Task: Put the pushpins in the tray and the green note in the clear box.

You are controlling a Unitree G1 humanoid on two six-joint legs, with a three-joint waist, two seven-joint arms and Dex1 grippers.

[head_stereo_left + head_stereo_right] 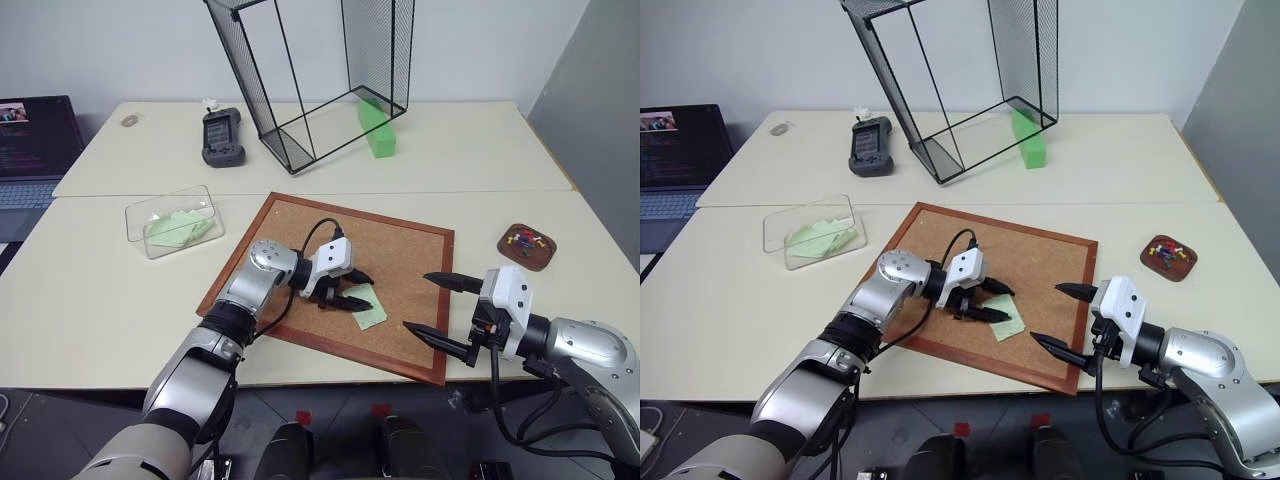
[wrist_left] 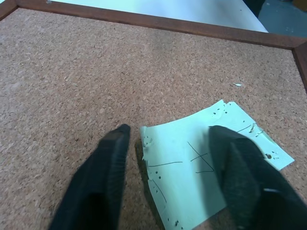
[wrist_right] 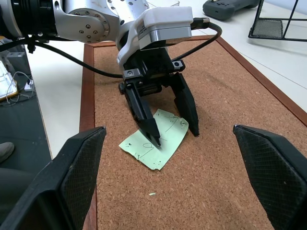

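Two grippers over the corkboard (image 1: 400, 250). Head view: left gripper (image 1: 347, 295) down on the green note (image 1: 366, 306), near board centre; right gripper (image 1: 437, 307) spread wide, empty, at the near right edge, likely standing clear. Pushpins (image 1: 524, 240) already in the tray (image 1: 527, 246), far right.

Left wrist view: fingers (image 2: 103, 172) part-open, straddling the note's edge, not yet pinching.

Right wrist view: note's long axis runs diagonally across the board.

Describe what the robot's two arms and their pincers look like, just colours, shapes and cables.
Both arms have silver metallic casings with black joint sections. Each wrist carries a white blocky housing. The left pincer and the right pincer each have two black tapered fingers ending in points; the right one's fingers show a fine mesh texture on their inner faces. Thin black cables loop from each forearm to the white housing.
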